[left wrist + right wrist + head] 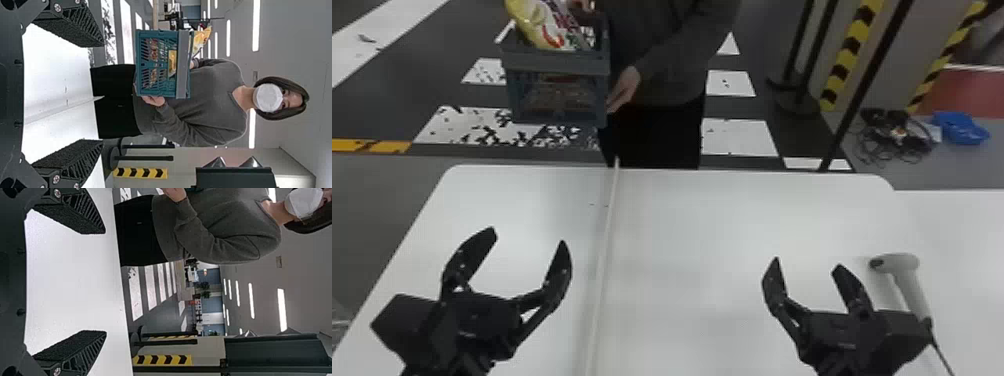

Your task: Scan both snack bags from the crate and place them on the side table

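Legible text: you can read no words or numbers. In the head view, the snack bag [528, 21] projecting from the crate [554, 61] bears red lettering, too blurred for you to make out. As warning markings, you can distinguish black chevrons on the yellow strips [849, 52], visible also in both wrist views.

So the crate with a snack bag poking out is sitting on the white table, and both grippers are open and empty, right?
Not quite: the crate isn't on the table. The head view shows a person holding it up past the far edge. A snack bag does poke out, and the left gripper and right gripper are open and empty.
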Action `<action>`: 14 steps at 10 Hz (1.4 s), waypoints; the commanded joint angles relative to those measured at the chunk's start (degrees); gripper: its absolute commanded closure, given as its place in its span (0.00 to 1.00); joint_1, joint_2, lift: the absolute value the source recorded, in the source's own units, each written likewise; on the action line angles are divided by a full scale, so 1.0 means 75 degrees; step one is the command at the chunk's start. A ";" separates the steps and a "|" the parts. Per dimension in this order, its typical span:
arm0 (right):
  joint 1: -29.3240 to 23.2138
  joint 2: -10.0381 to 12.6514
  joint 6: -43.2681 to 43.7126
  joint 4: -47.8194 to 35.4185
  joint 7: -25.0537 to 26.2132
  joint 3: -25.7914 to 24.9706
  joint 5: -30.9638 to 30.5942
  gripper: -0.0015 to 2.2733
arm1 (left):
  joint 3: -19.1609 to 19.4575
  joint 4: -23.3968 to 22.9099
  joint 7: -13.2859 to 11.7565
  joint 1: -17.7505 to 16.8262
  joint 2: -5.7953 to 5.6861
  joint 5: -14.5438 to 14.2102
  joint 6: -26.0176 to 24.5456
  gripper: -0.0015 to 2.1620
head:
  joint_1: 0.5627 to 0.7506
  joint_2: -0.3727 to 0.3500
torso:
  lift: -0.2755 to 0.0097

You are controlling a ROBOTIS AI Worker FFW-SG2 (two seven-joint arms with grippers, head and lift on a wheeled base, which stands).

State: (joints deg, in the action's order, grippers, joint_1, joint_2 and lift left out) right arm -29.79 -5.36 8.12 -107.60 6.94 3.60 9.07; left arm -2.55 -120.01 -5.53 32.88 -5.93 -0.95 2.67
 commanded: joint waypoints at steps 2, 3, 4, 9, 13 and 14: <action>0.0000 0.0000 0.0000 0.0004 0.0001 0.0001 -0.0002 0.04 | 0.0000 0.0016 -0.0012 0.0010 -0.0006 -0.0002 0.0000 0.06 | 0.70 0.43 | 0.63; 0.0000 0.0000 0.0000 -0.0008 0.0001 0.0001 -0.0002 0.04 | 0.0000 0.0016 -0.0012 0.0010 -0.0006 -0.0002 0.0000 0.06 | 0.70 0.43 | 0.63; 0.0012 0.0012 0.0000 0.0004 0.0001 0.0001 -0.0002 0.04 | 0.0000 0.0016 -0.0024 0.0010 -0.0006 -0.0002 0.0000 0.06 | 0.70 0.43 | 0.63; 0.0012 0.0012 0.0000 -0.0008 0.0001 0.0001 -0.0002 0.04 | 0.0012 0.0005 -0.0047 0.0010 -0.0006 0.0010 0.0000 0.06 | 0.70 0.43 | 0.63; 0.0000 0.0000 0.0000 -0.0008 0.0001 0.0001 0.0009 0.04 | 0.0012 -0.0019 -0.0047 0.0034 -0.0006 0.0022 0.0000 0.06 | 0.70 0.43 | 0.63; 0.0000 0.0000 0.0000 -0.0008 0.0001 0.0013 -0.0002 0.04 | 0.0012 -0.0042 -0.0047 0.0046 -0.0006 0.0022 0.0000 0.06 | 0.70 0.42 | 0.63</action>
State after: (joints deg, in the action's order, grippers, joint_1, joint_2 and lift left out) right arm -29.79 -5.36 8.12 -107.67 6.94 3.63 9.08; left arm -2.46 -120.25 -5.89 33.18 -5.98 -0.79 2.67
